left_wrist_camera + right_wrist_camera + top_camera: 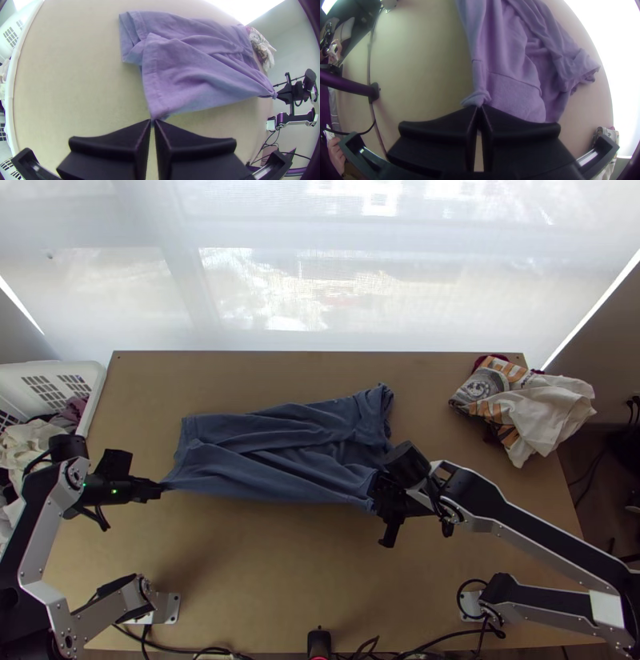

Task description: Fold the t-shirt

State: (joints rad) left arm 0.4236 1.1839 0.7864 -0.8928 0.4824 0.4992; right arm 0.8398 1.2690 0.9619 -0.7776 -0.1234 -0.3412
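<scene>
In the top view a blue t-shirt (280, 456) lies stretched sideways across the middle of the table, folded lengthwise with wrinkles. My left gripper (158, 487) is shut on its near left corner; in the left wrist view that gripper (152, 123) pinches the hem corner of the shirt (196, 76). At the near right corner is my right gripper (378, 500), and in the right wrist view this gripper (480, 107) is shut on a bunched bit of the shirt (513, 93). The near edge runs fairly straight between both grippers.
A white basket (98, 390) with clothes stands at the table's left edge. A pile of white and patterned cloth (544, 412) lies at the far right corner. Cables run along the near edge of the table (264, 580). A person's hand (336, 151) shows in the right wrist view.
</scene>
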